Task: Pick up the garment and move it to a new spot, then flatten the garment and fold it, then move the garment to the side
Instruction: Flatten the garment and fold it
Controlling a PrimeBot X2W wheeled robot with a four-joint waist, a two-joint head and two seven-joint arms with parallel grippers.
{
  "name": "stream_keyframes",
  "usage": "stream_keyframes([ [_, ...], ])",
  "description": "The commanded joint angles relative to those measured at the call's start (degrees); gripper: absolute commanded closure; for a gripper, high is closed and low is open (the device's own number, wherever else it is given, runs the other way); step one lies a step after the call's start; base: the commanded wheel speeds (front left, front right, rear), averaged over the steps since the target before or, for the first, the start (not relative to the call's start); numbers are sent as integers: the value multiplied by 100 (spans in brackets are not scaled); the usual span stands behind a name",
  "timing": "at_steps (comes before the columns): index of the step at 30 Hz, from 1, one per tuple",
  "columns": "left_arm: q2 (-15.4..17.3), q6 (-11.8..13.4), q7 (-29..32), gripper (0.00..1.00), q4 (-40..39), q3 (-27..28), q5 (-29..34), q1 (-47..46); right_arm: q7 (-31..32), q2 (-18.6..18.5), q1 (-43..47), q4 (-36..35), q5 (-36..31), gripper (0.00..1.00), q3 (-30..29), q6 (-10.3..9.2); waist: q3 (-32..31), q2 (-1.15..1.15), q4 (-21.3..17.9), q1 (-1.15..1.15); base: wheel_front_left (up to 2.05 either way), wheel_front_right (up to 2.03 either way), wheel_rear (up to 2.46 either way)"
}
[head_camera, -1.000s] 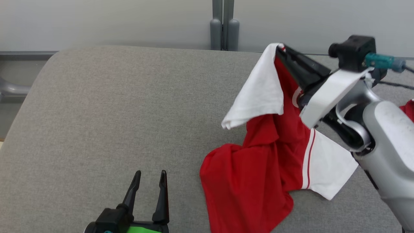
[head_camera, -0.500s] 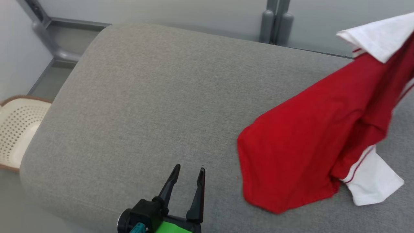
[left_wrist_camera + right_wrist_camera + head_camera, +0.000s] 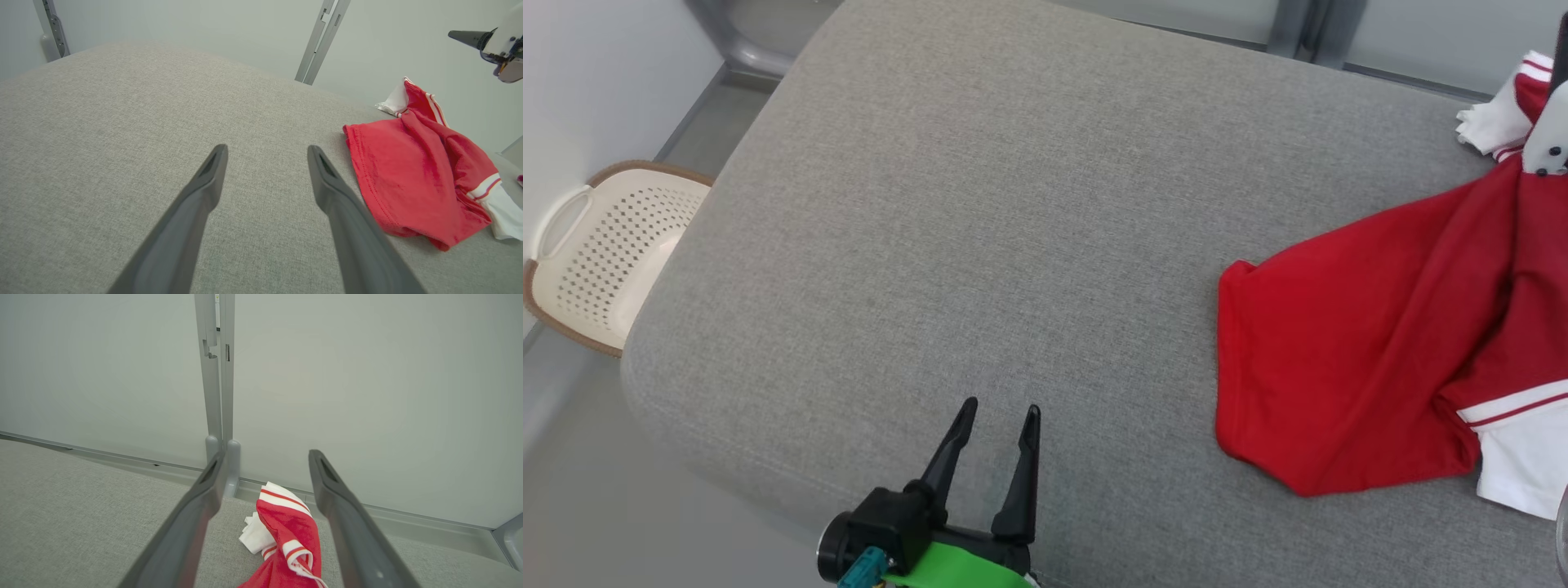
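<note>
Let go of the red-and-white shirt, now slumped on the right side of the grey padded table.
No longer pinched and lifted by a white sleeve as a second ago; lying loose instead, red body spread toward the near right, striped white sleeve bunched at the far right by the wall. Right gripper spread wide and empty, poised above that far sleeve, clear of the cloth, aimed at the wall. Left gripper parted too, holding nothing, low over the near edge, well apart from the shirt, pointing far. Head view swung leftward, taking in a perforated cream basket on the floor past the table's left edge.
</note>
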Motion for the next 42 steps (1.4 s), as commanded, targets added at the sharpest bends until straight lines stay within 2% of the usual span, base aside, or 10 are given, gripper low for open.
stream_keyframes([
  [1,11,40,-15,0,9,114,84,-115,-182,51,84,-52,179,0,218,-7,-28,0,-414,0,0,0,0],
  [8,12,-1,-14,0,123,741,337,116,-984,11,1135,-708,1084,0,1477,-7,-504,0,-1284,0,0,0,0],
  [12,16,-53,-14,0,98,1121,511,349,-1206,-133,2219,-1247,1451,0,1730,-7,-781,0,-1770,0,0,0,0],
  [17,15,-156,-14,0,43,1333,630,511,-907,-166,3310,-1591,1829,0,1824,-7,-768,0,-2228,0,0,0,0],
  [21,16,-202,-14,0,68,1326,694,456,-437,-153,3801,-1597,2088,0,1861,-7,-660,0,-2353,0,0,0,0],
  [26,16,-207,-15,0,78,1246,652,332,19,-100,3958,-1585,2348,0,2085,-7,-494,0,-2351,0,0,0,0],
  [38,15,-158,-15,0,151,1184,560,158,317,27,3643,-1348,2814,0,2626,-7,-314,0,-2147,0,0,0,0],
  [39,15,-152,-14,0,153,1180,555,144,369,14,3615,-1300,2849,47,2702,-7,-310,0,-2143,0,0,0,0],
  [40,15,-142,-14,0,160,1174,538,135,400,11,3589,-1247,2921,100,2770,-6,-313,0,-2140,0,0,0,0],
  [42,15,-134,-15,0,172,1163,515,149,420,-11,3583,-1155,2994,100,2814,-7,-344,0,-2140,0,0,0,0],
])
